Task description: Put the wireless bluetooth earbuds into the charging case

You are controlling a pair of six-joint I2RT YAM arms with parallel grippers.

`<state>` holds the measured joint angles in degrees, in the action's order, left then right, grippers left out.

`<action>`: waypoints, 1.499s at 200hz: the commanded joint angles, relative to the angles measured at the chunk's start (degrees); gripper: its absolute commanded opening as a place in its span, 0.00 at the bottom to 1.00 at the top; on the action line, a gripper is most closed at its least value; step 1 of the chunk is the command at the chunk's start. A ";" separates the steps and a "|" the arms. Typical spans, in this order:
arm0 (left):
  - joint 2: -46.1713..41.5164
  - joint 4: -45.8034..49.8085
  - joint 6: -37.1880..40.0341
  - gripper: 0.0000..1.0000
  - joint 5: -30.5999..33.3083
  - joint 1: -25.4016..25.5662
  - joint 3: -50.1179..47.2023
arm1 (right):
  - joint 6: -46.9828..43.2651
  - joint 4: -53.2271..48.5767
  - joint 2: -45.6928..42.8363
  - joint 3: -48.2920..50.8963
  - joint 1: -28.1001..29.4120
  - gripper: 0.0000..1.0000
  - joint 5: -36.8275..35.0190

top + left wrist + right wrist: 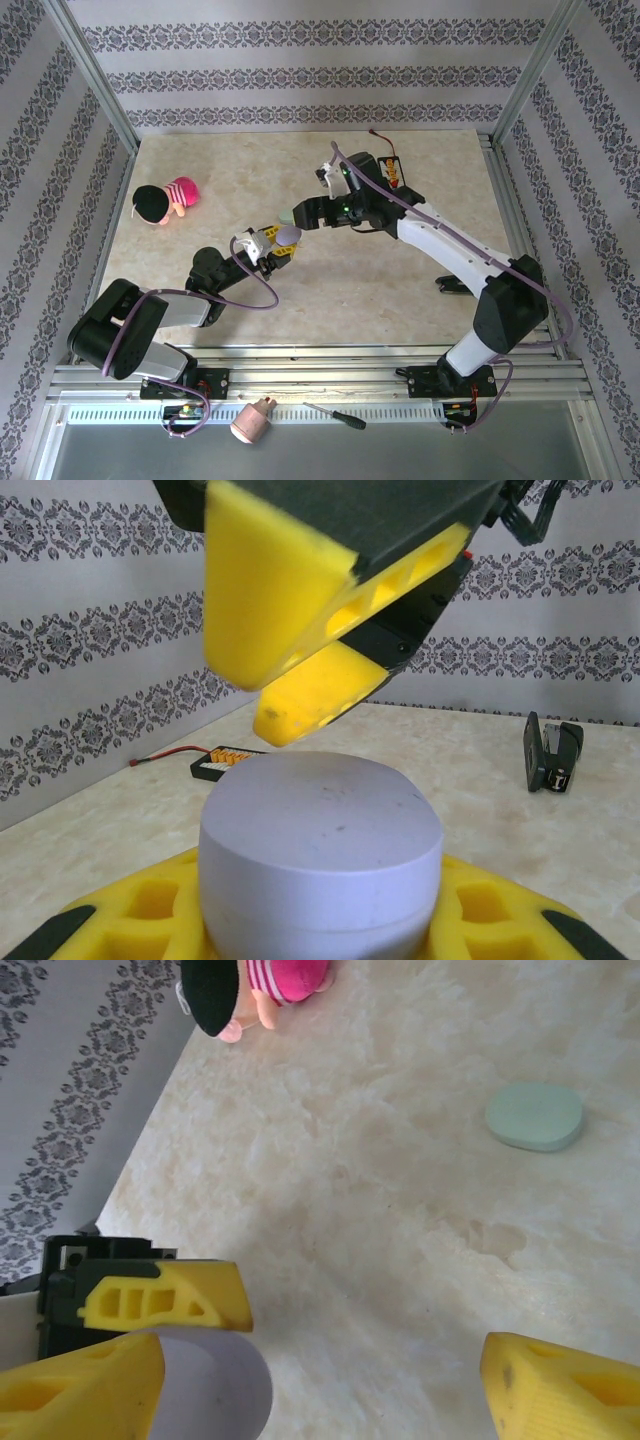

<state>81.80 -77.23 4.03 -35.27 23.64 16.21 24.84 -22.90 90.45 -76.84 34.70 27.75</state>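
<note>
Presently, the left gripper [281,242] is clamped on a lavender-grey, puck-shaped plastic charging case [320,850], holding it clear of the beige marbled table [400,1220]. The right gripper [322,1375] hangs just above that case, fingers spread wide, gripping nothing. A pale green, pebble-shaped case [535,1117] lies on the table nearby.

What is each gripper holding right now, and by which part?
The left gripper holds the lavender-grey case by its opposite sides, a finger on each. The right gripper is open and holds nothing.
</note>
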 commanded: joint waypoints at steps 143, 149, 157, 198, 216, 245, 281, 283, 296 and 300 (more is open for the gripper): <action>-1.85 -4.51 -9.72 0.30 0.86 0.78 2.62 | 37.68 42.19 -3.94 20.09 0.36 0.49 21.79; -1.83 -4.51 -10.00 0.30 0.81 0.72 2.81 | 38.60 43.29 -3.36 20.28 0.33 0.49 21.89; -1.82 -4.51 -10.23 0.30 0.73 0.78 3.02 | 39.90 45.17 -2.90 20.76 0.41 0.49 22.12; -1.69 -4.51 -10.54 0.30 0.32 0.80 3.21 | 49.58 59.50 0.84 23.45 0.08 0.41 23.23; -1.69 -4.51 -10.30 0.31 0.37 0.82 3.00 | 49.70 59.72 1.13 23.87 -0.07 0.33 22.90; -1.79 -4.51 -9.69 0.37 0.89 0.82 2.53 | 48.78 58.81 0.49 24.83 -1.14 0.26 22.25; -0.15 -3.88 -6.96 0.77 1.43 0.87 0.67 | 42.18 53.23 -0.72 27.30 -4.61 0.22 17.90; -0.08 -3.73 -6.68 0.78 1.49 0.81 0.49 | 41.84 53.11 -0.72 27.41 -4.85 0.22 17.72; -0.34 -1.98 -4.92 0.86 1.86 0.75 -0.59 | 37.75 49.90 -0.73 27.91 -6.28 0.22 15.86; -0.48 -1.00 -4.41 0.87 1.79 0.78 -0.92 | 36.02 47.75 -0.80 27.80 -6.60 0.22 15.09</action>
<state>80.99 -78.87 -3.46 -32.93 23.68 17.39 69.14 30.35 90.78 -50.06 30.50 47.35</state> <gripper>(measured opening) 0.832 0.266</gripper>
